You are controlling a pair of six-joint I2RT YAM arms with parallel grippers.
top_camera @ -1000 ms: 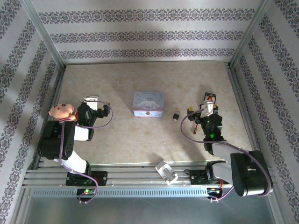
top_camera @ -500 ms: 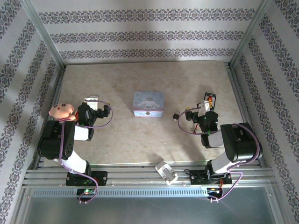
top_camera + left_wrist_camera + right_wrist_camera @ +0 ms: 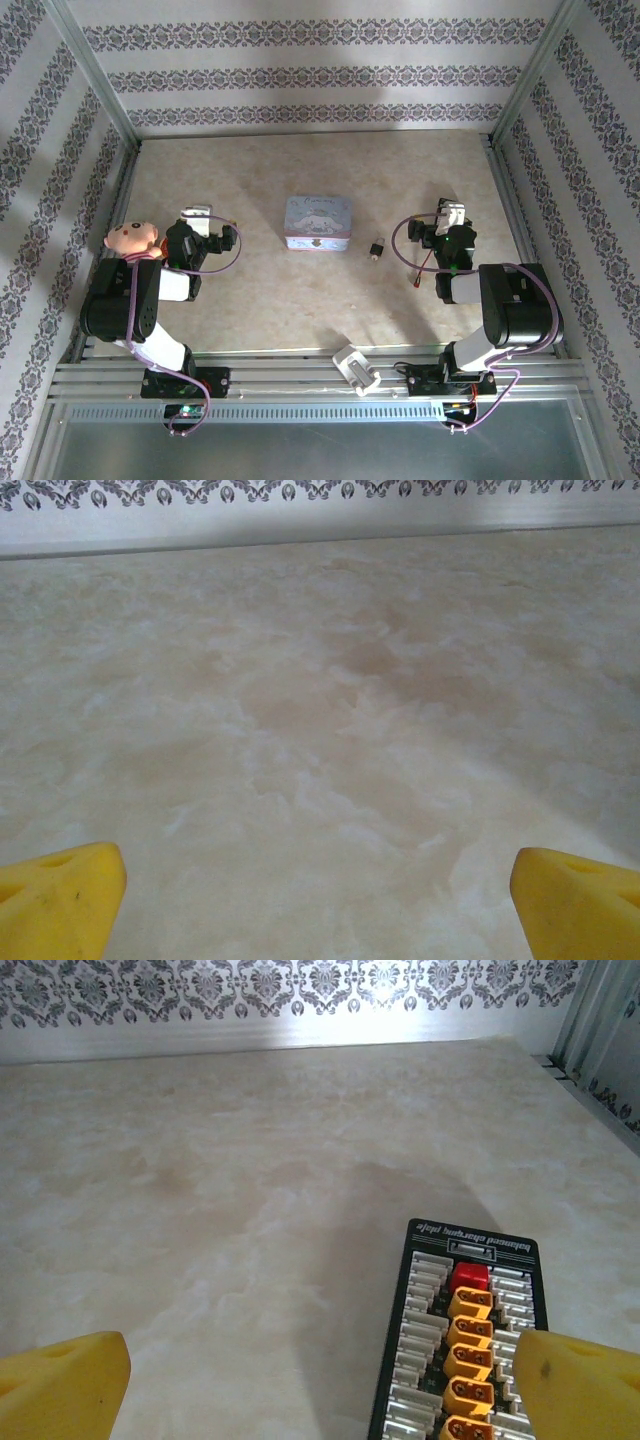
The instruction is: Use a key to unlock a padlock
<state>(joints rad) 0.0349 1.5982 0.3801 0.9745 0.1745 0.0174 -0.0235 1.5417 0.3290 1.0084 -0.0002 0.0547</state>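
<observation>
Left arm (image 3: pixel 130 300): black rounded links, one white segment, a thin purple cable (image 3: pixel 232 258) looping alongside
Ornament: pink cartoon-faced plush (image 3: pixel 132 238) sitting on the table beside the left arm
Right arm (image 3: pixel 515 315): bulky black links, a pale grey segment, its own purple cable loop
Left tool (image 3: pixel 318 890): bright yellow wedge-shaped fingertips (image 3: pixel 60 895) with small dark specks
Right tool (image 3: pixel 320 1380): same yellow, rounded wedge tips
Bases: black mounts (image 3: pixel 185 383), a small green light beneath the left one

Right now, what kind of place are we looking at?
Probably a staged robot test booth: patterned wall panels in metal framing enclose a marbled tabletop, with slotted rails along its near edge.
</observation>
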